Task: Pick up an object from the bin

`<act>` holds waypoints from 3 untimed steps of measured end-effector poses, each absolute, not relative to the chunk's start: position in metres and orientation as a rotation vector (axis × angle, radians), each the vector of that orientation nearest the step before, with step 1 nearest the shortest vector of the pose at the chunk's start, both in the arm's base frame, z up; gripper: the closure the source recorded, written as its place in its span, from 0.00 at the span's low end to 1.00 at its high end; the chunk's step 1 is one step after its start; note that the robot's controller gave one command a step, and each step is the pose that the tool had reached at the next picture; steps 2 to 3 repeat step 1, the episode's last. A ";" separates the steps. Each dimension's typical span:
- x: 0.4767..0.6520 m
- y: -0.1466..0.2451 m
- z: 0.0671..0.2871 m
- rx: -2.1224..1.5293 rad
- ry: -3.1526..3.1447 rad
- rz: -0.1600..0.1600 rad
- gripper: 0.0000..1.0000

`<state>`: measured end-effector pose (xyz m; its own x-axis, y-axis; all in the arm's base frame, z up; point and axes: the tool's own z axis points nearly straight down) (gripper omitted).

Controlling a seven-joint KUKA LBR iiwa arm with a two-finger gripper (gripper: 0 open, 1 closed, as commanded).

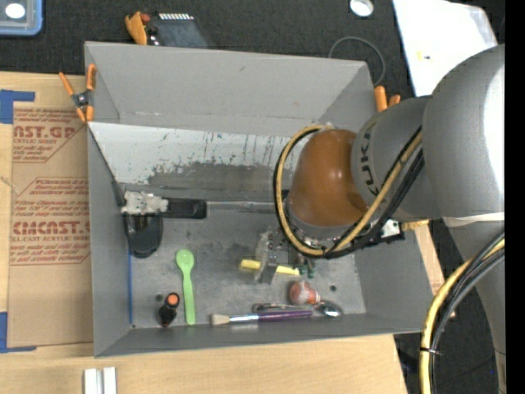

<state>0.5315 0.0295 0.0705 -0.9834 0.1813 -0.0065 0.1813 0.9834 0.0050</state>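
My gripper (268,258) hangs low over the bin floor, right of the middle, under the orange wrist cover. A thin yellow stick (250,265) lies flat right at it, one end poking out to the left and the other (287,271) to the right. Whether the stick is gripped I cannot tell. A small red and white lump (302,294) lies just below and to the right of the gripper. Along the front wall lie a purple-handled brush (262,315) and a metal spoon (328,309).
A green plastic spoon (187,284) and a small black bottle with an orange cap (168,308) lie at the front left. A black tool with a white head (156,207) rests by the left wall above a dark round thing (143,238). A blue stick (130,290) runs along the left wall.
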 end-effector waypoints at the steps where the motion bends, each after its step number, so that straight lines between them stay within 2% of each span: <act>1: 0.530 0.030 0.095 0.286 3.127 0.007 1.00; 3: 0.530 0.030 0.095 0.286 3.127 0.007 1.00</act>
